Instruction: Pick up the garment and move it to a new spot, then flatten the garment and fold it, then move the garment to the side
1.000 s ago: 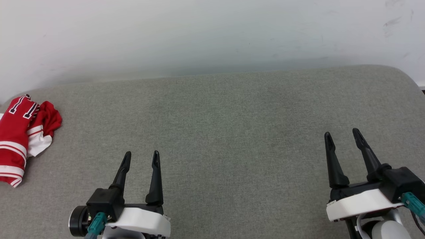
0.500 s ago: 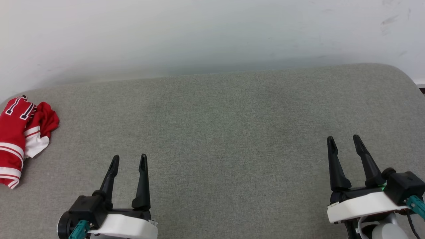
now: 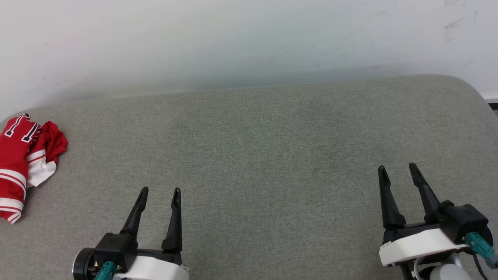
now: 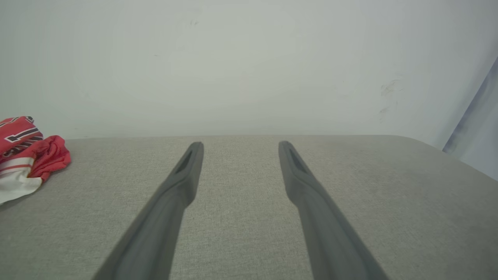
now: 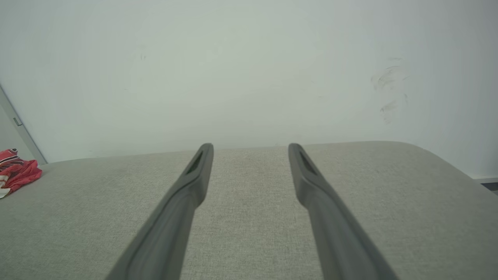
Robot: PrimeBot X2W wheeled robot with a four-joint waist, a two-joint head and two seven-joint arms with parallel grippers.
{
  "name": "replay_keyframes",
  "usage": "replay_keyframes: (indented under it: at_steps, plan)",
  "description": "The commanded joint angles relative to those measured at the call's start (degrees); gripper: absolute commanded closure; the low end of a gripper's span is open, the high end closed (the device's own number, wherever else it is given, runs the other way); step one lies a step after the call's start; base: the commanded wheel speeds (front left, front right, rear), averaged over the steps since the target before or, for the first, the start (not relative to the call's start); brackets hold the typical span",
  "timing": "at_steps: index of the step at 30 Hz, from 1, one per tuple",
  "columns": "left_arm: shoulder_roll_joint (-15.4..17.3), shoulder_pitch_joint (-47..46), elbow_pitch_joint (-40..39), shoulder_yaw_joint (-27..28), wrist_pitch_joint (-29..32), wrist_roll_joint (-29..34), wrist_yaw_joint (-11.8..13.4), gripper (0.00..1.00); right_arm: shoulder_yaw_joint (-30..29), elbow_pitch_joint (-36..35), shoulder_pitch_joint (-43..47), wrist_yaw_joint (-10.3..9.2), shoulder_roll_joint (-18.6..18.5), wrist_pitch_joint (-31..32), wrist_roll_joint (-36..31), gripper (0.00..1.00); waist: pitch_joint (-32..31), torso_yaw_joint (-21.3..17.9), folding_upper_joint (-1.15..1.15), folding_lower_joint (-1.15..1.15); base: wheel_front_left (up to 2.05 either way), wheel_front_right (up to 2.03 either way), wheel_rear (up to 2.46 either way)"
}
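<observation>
My left gripper (image 3: 160, 189) and right gripper (image 3: 397, 167) both stand spread wide with nothing between the fingers, hovering over the near edge of the grey padded surface (image 3: 272, 147). The garment (image 3: 21, 163) lies in a rumpled heap at the far left edge, well apart from both, left sleeve trim and lettering showing. Bunched as it is, I judge the pick-up, the flattening, the fold and the final move aside all remain ahead of me. I count one garment, two grippers, two fingers on each.
</observation>
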Motion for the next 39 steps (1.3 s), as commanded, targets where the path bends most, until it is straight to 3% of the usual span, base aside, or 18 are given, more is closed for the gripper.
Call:
replay_keyframes:
  at_steps: [1,17,39]
  plan:
    - [-0.1,0.4,-0.3,0.0,-0.5,1.0,-0.2,0.0,0.1,0.0,-0.1,-0.01,0.0,-0.4,-0.9,0.0,0.0,0.0,0.0,0.0,0.0,0.0,0.0]
    - [-0.1,0.4,0.5,1.9,-0.4,-0.4,-1.1,0.0,2.8,-0.7,1.4,-0.01,0.1,-0.3,-1.2,0.0,-0.7,4.3,0.0,0.0,0.0,0.0,0.0]
    - [-0.1,2.1,-0.8,5.3,-0.4,0.5,-1.6,0.0,8.7,-1.3,2.4,-0.01,0.0,-0.3,-0.1,0.0,-2.1,20.5,0.0,0.0,0.0,0.0,0.0]
